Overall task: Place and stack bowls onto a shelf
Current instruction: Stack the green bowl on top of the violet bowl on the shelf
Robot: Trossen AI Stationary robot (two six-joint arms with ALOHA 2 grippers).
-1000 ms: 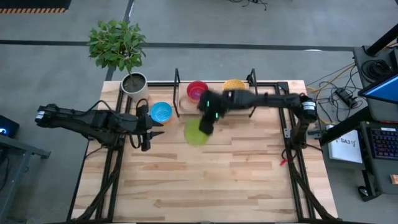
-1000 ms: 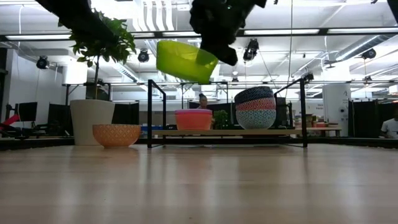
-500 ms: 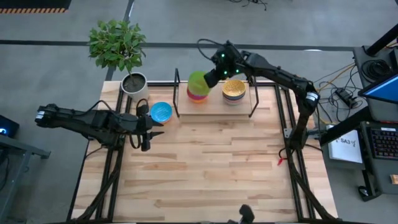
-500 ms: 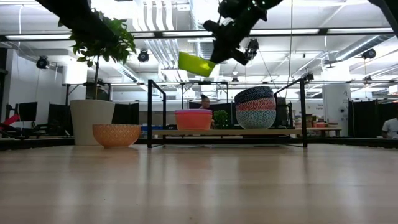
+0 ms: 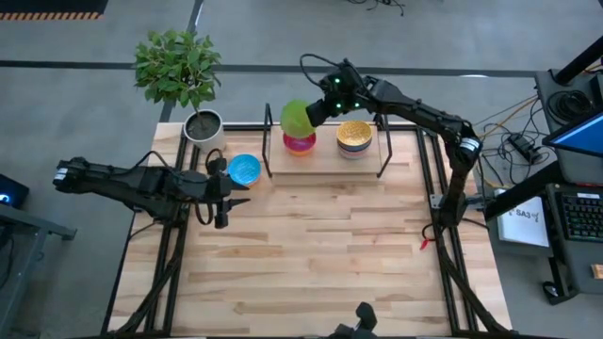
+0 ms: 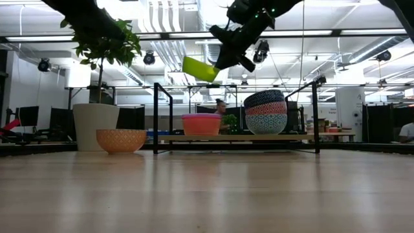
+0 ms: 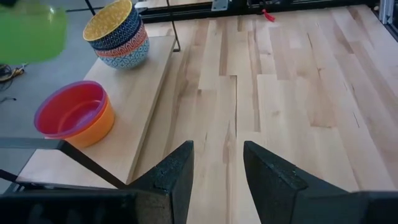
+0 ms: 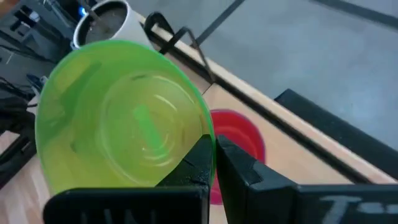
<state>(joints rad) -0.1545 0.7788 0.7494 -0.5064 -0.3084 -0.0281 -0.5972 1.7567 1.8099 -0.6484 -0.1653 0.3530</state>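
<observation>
My right gripper point(image 5: 316, 111) is shut on the green bowl point(image 5: 297, 118), high above the left part of the shelf point(image 5: 325, 158); the low view shows the bowl point(image 6: 199, 68) tilted in the air. Beneath it, an orange-red and purple stack point(image 6: 201, 124) rests on the plank. To its right sits a patterned stack point(image 5: 354, 137), yellow inside. My left gripper point(image 5: 226, 193) is open, high over the table's left part, beside a bowl point(image 5: 244, 169) that is light blue inside and rests on the table. My right gripper point(image 8: 216, 146) pinches the green bowl's rim point(image 8: 202, 124), one finger inside the bowl and one outside its wall. It reaches the rim from the table's right side. The bowl is lifted clear above the shelf and tipped well over, its opening toward the wrist camera.
A white plant pot point(image 5: 203, 125) stands at the table's far left corner, next to the shelf's left wire upright point(image 6: 157, 116). The right upright point(image 6: 315, 115) closes the other end. Wide bare wood point(image 5: 320, 254) lies nearer than the shelf.
My right gripper has carried the green bowl from over the table's middle toward the far edge, to a place above the shelf's left stack, and has then drifted slightly left. The bowl has stayed in the hold and has tipped further over.
</observation>
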